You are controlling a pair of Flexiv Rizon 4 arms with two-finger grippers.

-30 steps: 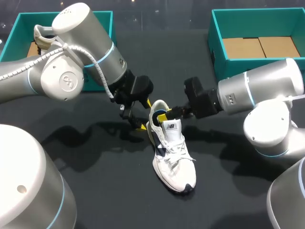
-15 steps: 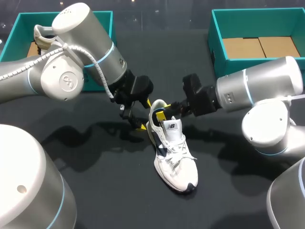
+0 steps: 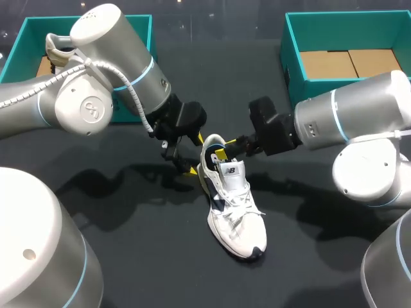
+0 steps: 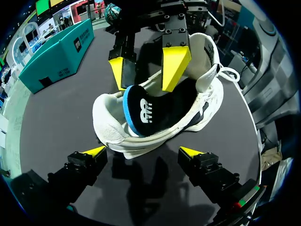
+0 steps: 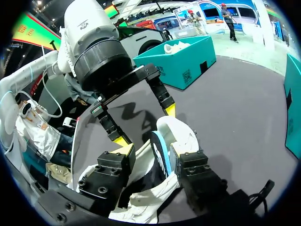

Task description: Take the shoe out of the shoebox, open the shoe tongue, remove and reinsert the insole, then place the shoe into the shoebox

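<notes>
The shoe [image 3: 234,205] lies on the worktop [image 3: 128,244] between my two arms, outside of both teal boxes [image 3: 292,38], with its heel toward the end effectors. The heel end of the insole [image 4: 141,110] stands up out of the shoe opening, and the front part is hidden inside.

My right end effector [image 4: 146,77] is at this raised end, but I cannot tell if it really has hold of the insole. My left end effector [image 4: 143,151] is wide open beside the heel, both fingers on the left side of the shoe, and it holds nothing.

I judge that the step in hand is to put the insole back in. To do it well, I should first be sure that I have let go of the raised end. Then I should press it down into the shoe, slowly, so the front part lies flat and does not fold. The shoe is light and may slide as I press the insole, so my left end effector should close on the heel to keep it still.

About writing: the insole carries a white logo, the tongue has a small label with a logo, and one box shows a small square code on its side. No other text is readable.
</notes>
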